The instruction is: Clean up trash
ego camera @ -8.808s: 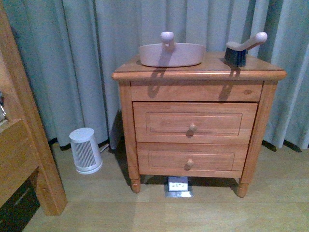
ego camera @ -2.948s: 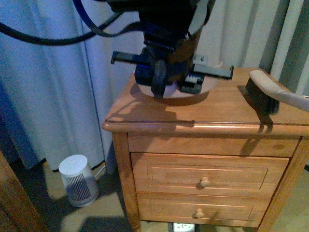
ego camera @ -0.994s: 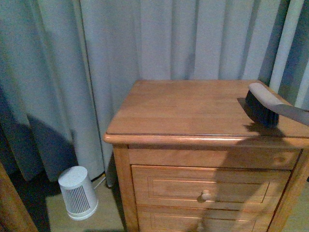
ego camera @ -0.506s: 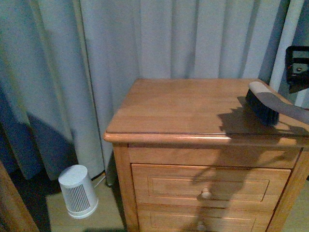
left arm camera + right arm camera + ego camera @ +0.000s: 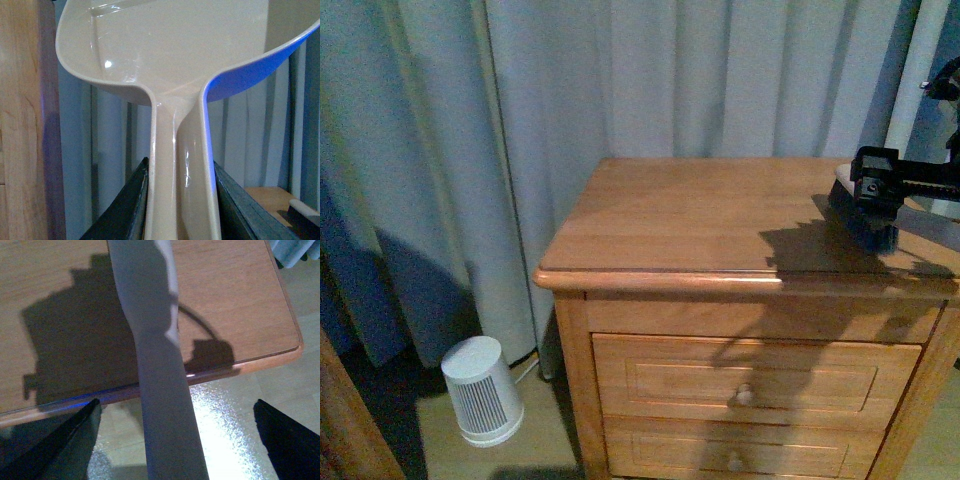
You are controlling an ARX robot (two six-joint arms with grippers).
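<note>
Right gripper astride brush handle, jaws apart

Pale pinkish-beige dustpan, honey-brown nightstand

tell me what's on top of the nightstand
Only a brush at the right edge of the nightstand, its handle overhanging. The right gripper straddles the handle, open, hiding part of the brush. Nothing else shows on the bare wood.
</note>
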